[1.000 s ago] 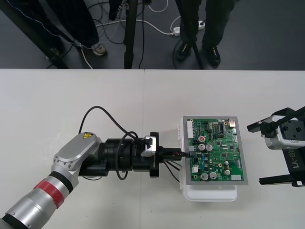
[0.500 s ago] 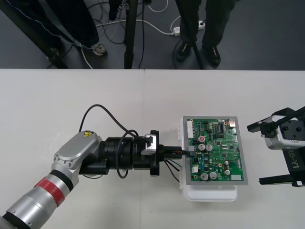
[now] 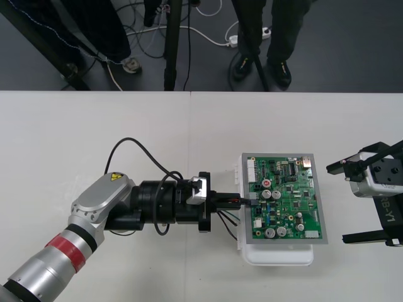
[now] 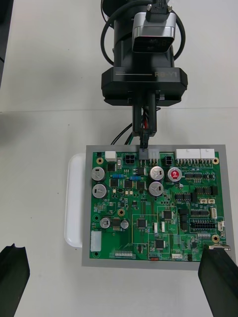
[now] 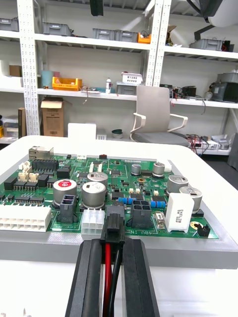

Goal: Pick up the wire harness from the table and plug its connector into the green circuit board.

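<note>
Plug (image 5: 114, 218) clamped in left end effector (image 5: 113, 245) at green board (image 4: 153, 208) edge; right end effector (image 3: 338, 203), lettered "B-Y1", spread wide.

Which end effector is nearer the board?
Left: the left end effector holds the plug at the board's edge; right end effector waits open, off the opposite edge.

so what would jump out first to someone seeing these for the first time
The left gripper, shut on the harness's black plug, holds it at the left edge of the green circuit board, with red and black wires between its fingers. The right gripper hangs open to the board's right.
</note>
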